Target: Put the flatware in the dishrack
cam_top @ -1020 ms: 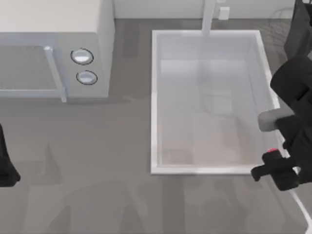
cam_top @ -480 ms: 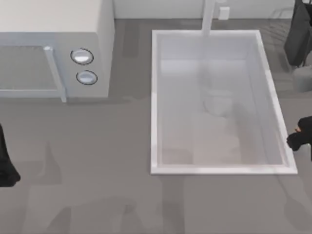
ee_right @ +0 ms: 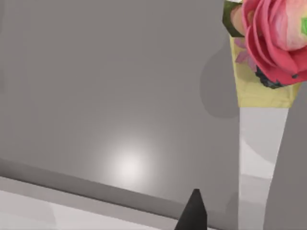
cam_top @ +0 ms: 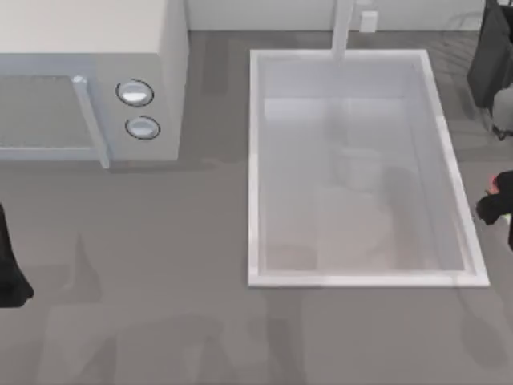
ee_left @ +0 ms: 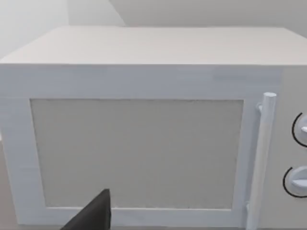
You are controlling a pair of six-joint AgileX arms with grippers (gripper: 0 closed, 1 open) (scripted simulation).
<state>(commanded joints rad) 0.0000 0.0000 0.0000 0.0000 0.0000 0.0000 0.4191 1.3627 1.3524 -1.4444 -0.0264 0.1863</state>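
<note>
Figure: top view, read as a clock face, with two wrist views.

Right gripper [cam_top: 495, 207]: sits at the 3 o'clock edge, just outside the rim of the sink basin [cam_top: 253, 160]. We judge that it stands clear of the basin so the load travels over the table [cam_top: 160, 321] and not over the water well.

Right gripper's hold: we cannot tell how far it is open, but it has the utensil.

Flatware [ee_right: 263, 96]: close before the right wrist camera, with the red head above the yellow collar and the cream handle running away from it. In the top view a red speck lies at the gripper's 12 o'clock side. We judge it is carried, since it hangs over bare table.

Dishrack [cam_top: 489, 64]: dark slab and thin wires at the 1 o'clock corner, apart from the gripper. It lies at 12 o'clock from the gripper, hence the likely line of travel.

Task state: we judge the transfer is under way and the flatware is not yet in the rack.

Left arm [cam_top: 10, 269]: parked at the 8 o'clock edge, its camera facing the microwave [cam_top: 88, 48]. We cannot tell the state of the left gripper [ee_left: 92, 216].

Faucet [cam_top: 343, 28]: at 12 o'clock, on the basin's far rim.
</note>
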